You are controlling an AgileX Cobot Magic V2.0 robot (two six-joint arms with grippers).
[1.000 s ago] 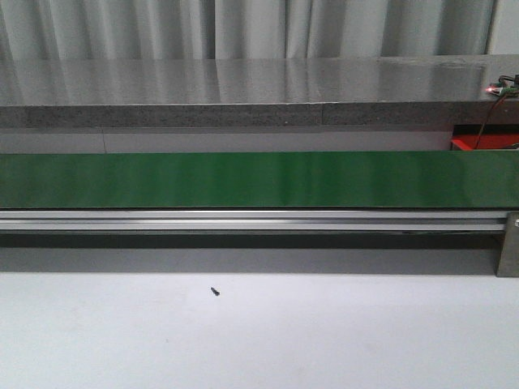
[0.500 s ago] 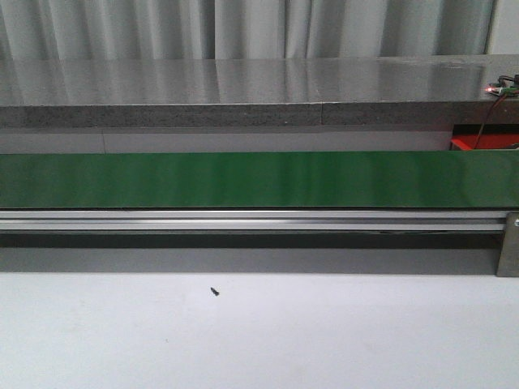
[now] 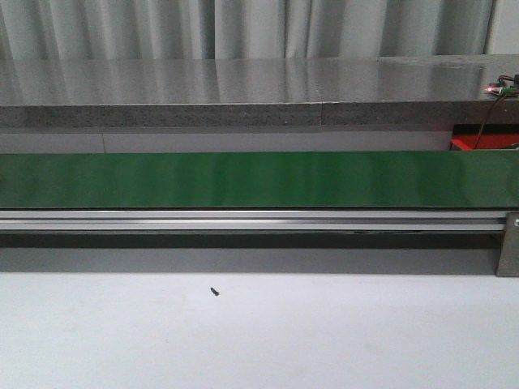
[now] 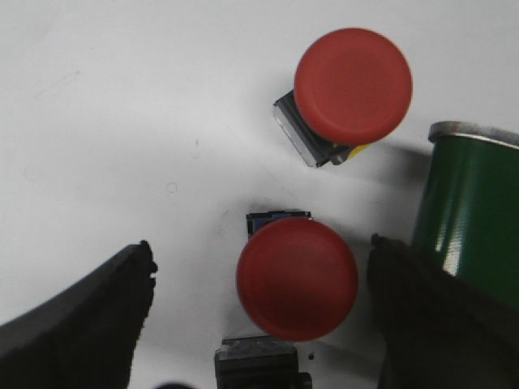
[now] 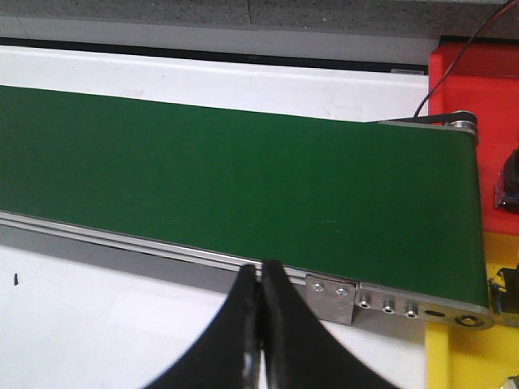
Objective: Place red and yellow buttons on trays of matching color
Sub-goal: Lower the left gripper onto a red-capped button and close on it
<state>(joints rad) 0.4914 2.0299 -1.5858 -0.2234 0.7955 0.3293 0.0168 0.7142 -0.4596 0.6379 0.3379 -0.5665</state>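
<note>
The left gripper (image 4: 259, 324) hangs straight above the white bench (image 4: 105, 121) with its two black fingers (image 4: 77, 320) spread wide apart, released and grasping nothing. Between them sits a round red mushroom-head push button (image 4: 297, 278) on a dark block base; neither finger touches it. Just beyond it lies a second red mushroom-head button (image 4: 353, 85), tipped on its side so that its grey metal body and a bit of yellow show beneath the cap. The two buttons are near each other but apart. The curved green end of a conveyor belt with its metal roller rim (image 4: 470, 211) stands right beside the farther finger, crowding that side of the nearer button.

The right gripper (image 5: 259, 324) has its black fingers (image 5: 235, 336) clenched together, tips meeting with nothing between them. It hovers over the near aluminium rail (image 5: 162, 251) of the long green conveyor belt (image 5: 227, 170). Past the belt's end lie a red tray (image 5: 478, 89) and, nearer, a yellow surface (image 5: 470, 356) that may be the yellow tray, though only its edge shows. A black cable (image 5: 454, 69) runs across the red tray.

In the front view neither arm appears: only the green belt (image 3: 243, 178), a grey stone-like counter (image 3: 243, 89) behind it, and a small dark speck (image 3: 215, 291) on the bench.
</note>
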